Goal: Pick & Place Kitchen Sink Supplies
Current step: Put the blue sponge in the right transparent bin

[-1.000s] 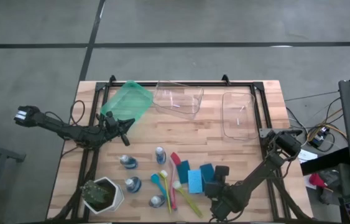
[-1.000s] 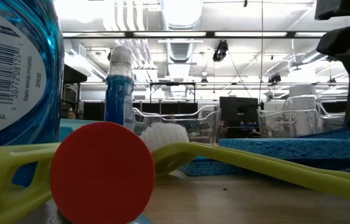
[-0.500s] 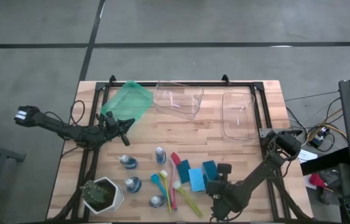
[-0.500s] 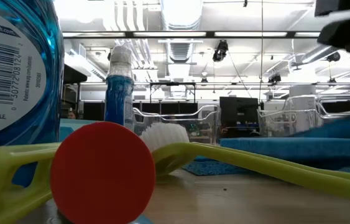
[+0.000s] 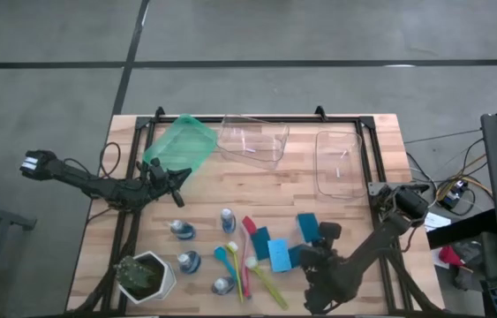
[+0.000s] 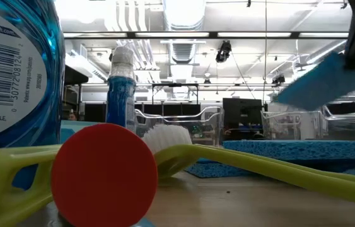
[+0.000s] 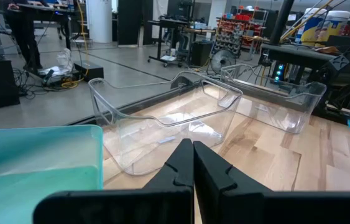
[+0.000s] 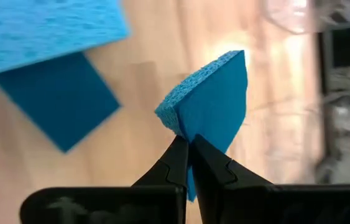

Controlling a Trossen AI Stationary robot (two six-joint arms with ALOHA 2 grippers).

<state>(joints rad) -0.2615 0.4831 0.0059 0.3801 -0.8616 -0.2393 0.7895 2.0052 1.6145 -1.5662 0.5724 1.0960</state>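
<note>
My right gripper (image 5: 317,235) is shut on a blue sponge (image 5: 308,225) and holds it above the table's near right part. In the low view this sponge (image 6: 328,82) hangs tilted in the air. Other blue and teal sponges (image 5: 276,253) lie flat on the table beside it. Small bottles of blue liquid (image 5: 229,219) stand to their left. Pink, teal and yellow-green brushes (image 5: 250,258) lie between bottles and sponges. My left gripper (image 5: 180,180) is shut and empty, near the green bin (image 5: 177,146). My right gripper pinches the blue sponge between its two fingertips (image 8: 178,152), at one edge (image 8: 184,127) where the foam is squeezed thin. The sponge sticks out beyond the fingers. It is tilted, lifted clear of the table and of the other sponges.
Two clear bins (image 5: 252,140) (image 5: 339,162) stand along the far edge, right of the green bin. A white pot with a plant (image 5: 146,276) stands at the near left corner. Bare wood lies between the sponges and the clear bins.
My right gripper has shut on the blue sponge and risen, moving a little toward the table's far right. The sponge, which lay flat with the others, now hangs tilted and clear of the table.
</note>
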